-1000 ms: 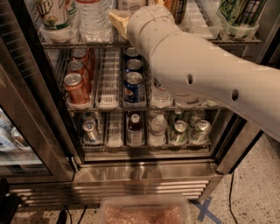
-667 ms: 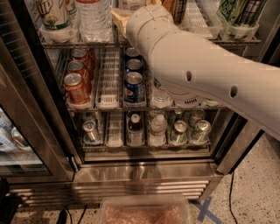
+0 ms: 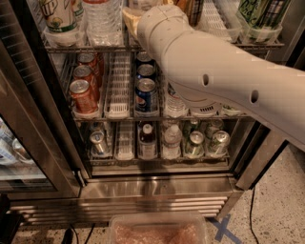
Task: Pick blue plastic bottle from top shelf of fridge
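Note:
My white arm (image 3: pixel 214 81) reaches from the right up into the fridge (image 3: pixel 157 188). Its wrist ends at the top edge of the view, over the top shelf (image 3: pixel 86 47), a wire rack. My gripper (image 3: pixel 131 20) shows only as a pale tan part left of the wrist, just above this rack and next to a ribbed clear water bottle (image 3: pixel 102 19). The rest of it is hidden by the wrist. The blue plastic bottle is hidden or out of view. A bottle with a white and green label (image 3: pixel 59 14) stands at the rack's left.
Below are racks with red cans (image 3: pixel 83 95), blue Pepsi cans (image 3: pixel 146 93), and small bottles and green cans (image 3: pixel 193 143). Green cans in a clear tray (image 3: pixel 262 16) stand top right. The glass door (image 3: pixel 28 119) hangs open at left. A plastic bin (image 3: pixel 157 231) lies on the floor.

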Robot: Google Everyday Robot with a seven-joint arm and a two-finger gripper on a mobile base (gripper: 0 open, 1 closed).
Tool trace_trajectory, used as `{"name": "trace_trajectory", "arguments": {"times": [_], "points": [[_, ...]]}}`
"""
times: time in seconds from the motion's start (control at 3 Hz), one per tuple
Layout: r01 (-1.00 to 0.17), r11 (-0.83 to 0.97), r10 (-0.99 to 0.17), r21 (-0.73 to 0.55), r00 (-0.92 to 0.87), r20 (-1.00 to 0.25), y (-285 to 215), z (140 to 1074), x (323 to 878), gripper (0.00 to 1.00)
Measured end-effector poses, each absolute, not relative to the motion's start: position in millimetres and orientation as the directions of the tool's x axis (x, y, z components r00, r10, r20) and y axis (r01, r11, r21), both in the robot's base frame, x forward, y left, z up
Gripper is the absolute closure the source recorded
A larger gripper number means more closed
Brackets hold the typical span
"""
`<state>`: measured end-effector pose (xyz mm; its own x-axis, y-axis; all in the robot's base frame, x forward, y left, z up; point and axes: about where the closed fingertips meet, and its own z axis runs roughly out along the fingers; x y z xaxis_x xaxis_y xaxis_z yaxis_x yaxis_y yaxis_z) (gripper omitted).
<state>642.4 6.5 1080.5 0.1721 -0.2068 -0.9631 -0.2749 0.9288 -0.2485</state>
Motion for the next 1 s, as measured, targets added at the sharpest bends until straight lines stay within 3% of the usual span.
{"name": "trace_trajectory", "arguments": {"times": [0.33, 1.0], "points": [[-0.275, 0.929, -0.207, -0.249, 0.172, -0.963, 6.5, 1080.5, 642.3, 1.0], [-0.297, 0.922, -0.194, -0.247, 0.196, -0.961, 12.3, 1087.7, 640.2, 1.0]]}}
